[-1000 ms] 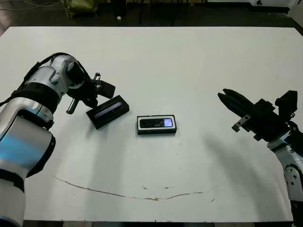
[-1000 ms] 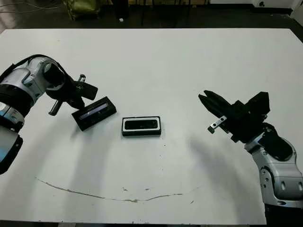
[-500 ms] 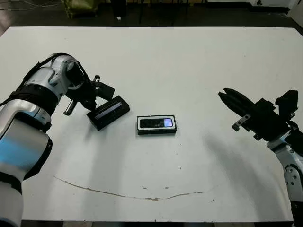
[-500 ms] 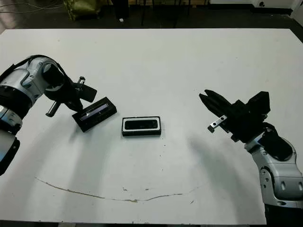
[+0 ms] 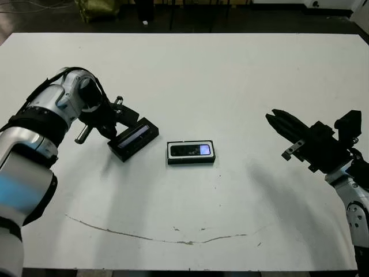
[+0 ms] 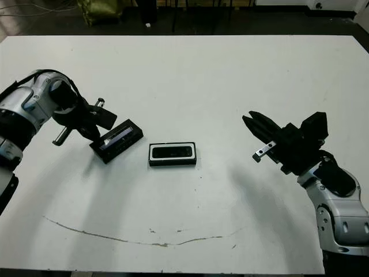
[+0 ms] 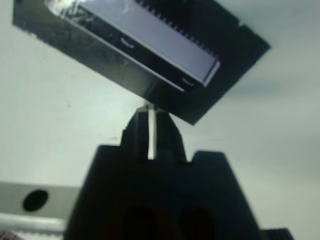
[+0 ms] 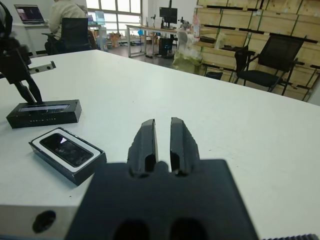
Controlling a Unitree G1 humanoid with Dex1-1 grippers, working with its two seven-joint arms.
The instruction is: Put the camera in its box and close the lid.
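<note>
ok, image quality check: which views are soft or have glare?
Left wrist view: close-up blur, glare on the lid strip. Right wrist view: box sharp, own hand slightly soft. Eye views: sharp, bright patch on the camera in the left one only, soft arm shadows.

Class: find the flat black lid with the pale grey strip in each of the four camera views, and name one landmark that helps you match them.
Left eye view: flat black lid with pale grey strip, left of centre.
Right eye view: same spot.
Left wrist view: fills the upper part.
Right wrist view: far left.
Shared landmark: the left pincer beside it; the white-lined black box in three views.
</note>
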